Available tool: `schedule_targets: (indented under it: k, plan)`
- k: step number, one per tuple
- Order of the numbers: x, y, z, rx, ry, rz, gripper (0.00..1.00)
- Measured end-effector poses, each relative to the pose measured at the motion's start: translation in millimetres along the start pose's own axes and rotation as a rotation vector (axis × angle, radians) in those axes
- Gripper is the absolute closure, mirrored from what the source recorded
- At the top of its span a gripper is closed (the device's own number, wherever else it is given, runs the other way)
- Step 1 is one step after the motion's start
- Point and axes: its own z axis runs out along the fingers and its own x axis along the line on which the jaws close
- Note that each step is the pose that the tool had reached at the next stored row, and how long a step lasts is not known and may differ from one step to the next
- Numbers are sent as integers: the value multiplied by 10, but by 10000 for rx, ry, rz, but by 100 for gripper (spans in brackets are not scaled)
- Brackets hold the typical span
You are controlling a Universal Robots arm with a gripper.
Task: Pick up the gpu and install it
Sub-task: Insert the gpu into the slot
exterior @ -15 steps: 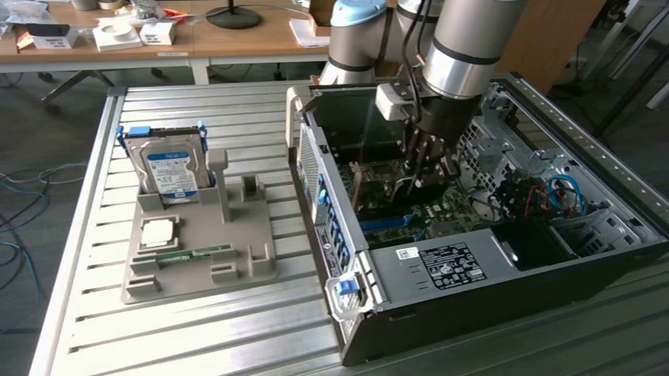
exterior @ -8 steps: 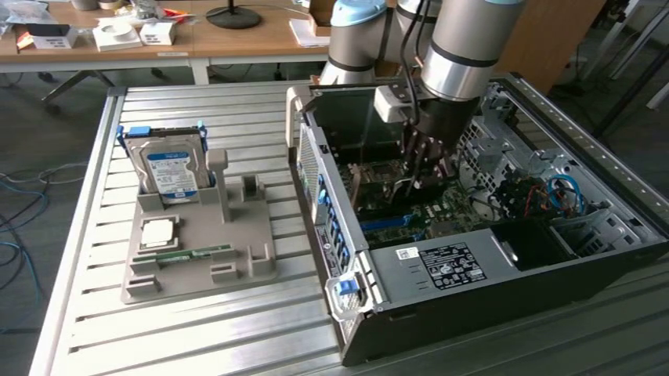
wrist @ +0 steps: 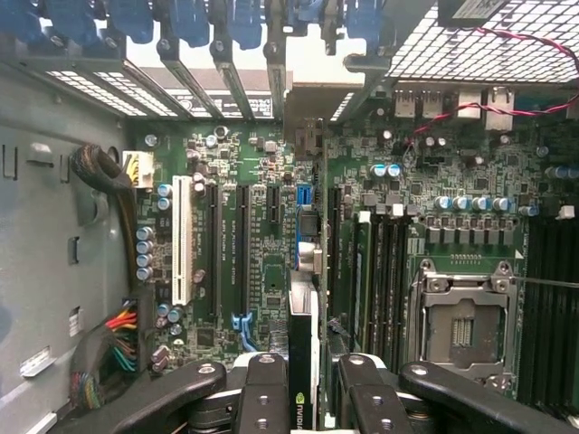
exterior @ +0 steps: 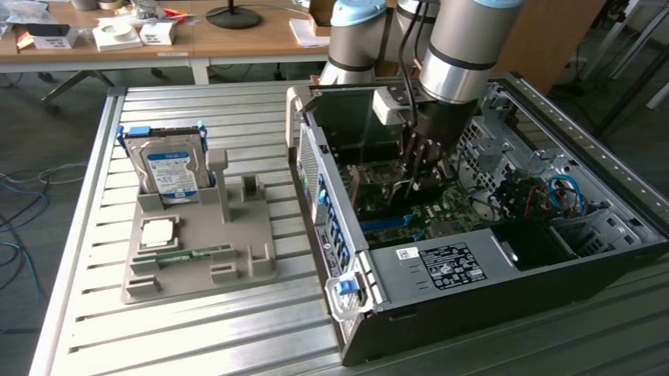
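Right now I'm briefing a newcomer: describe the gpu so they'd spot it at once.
Look inside the open computer case, over its green motherboard. The gpu is the thin black card held edge-on by the gripper, unlike the bare slots beside it.

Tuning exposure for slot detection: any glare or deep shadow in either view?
Wrist view: backlight through the rear slots and grille blows out to white; the motherboard is evenly lit; the gripper holding the gpu sits dim in the foreground. Exterior view: the table slats show a soft sheen with no hard glare; the case interior under the arm is shadowed.
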Motion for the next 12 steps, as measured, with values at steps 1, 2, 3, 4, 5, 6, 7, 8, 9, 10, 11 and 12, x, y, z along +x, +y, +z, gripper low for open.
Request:
schedule_targets:
  k: [1,2,3,4,5,6,7,8,9,10,11,12]
  plan:
    - [0,3,4,3,0,0,74]
    - [0,5,8,7,0,-1,74]
    - [0,8,11,10,1,-3,74]
    - [0,10,14,13,1,-5,74]
    - [0,13,17,16,1,-6,74]
    - [0,15,20,19,1,-8,74]
    - [0,16,21,21,0,-9,74]
    - [0,16,21,20,1,-9,74]
    - [0,16,21,20,1,-9,74]
    - [0,16,21,21,0,-8,74]
    - [0,17,22,21,0,-8,74]
    - [0,16,22,21,0,-8,74]
